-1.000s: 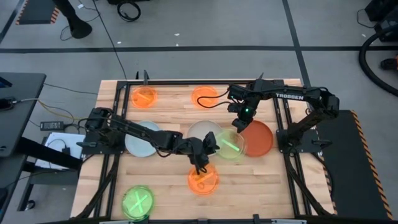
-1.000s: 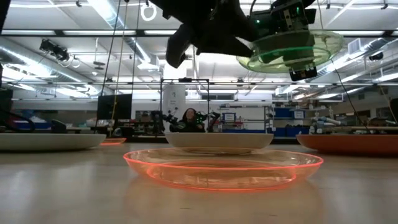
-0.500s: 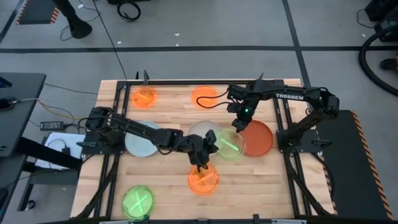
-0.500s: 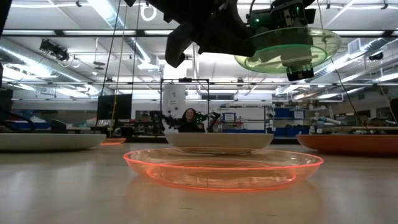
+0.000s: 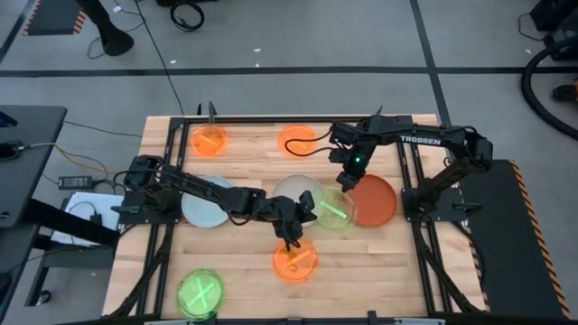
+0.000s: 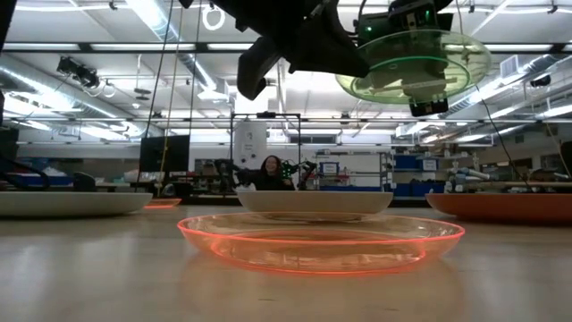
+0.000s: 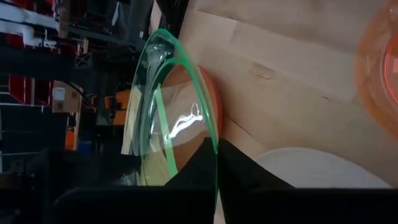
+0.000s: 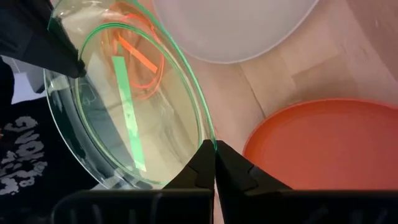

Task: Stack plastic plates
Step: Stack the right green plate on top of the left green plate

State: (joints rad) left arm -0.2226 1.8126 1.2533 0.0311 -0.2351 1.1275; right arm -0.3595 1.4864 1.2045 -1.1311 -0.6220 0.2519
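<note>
A translucent green plate [image 5: 332, 208] hangs level above the table, between the off-white plate [image 5: 291, 190] and the rust red plate [image 5: 374, 200]. My left gripper [image 5: 311, 207] is shut on its left rim. My right gripper [image 5: 347, 186] is shut on its far rim. In the low view the green plate [image 6: 413, 63] floats well above a translucent orange plate [image 6: 322, 240], which rests on its base on the table nearer the front edge. My left gripper pinches the green plate's rim [image 7: 213, 144] between its two fingers, slanting down from the table's left. The plate is clear of the table. My right gripper pinches the rim [image 8: 210, 142] on the plate's far side, slanting down from the far right. One finger [image 6: 429, 104] shows under the plate.
A pale blue plate [image 5: 204, 204] lies at the left under my left arm. Two orange plates [image 5: 209, 141] [image 5: 296, 140] sit near the far edge. Another green plate [image 5: 200, 292] sits at the near left corner. A person shows far behind the table in the low view.
My left gripper has shut on the green plate's left rim. The plate, held up by my right gripper all along, has shifted slightly up and toward the left gripper and stays level.
</note>
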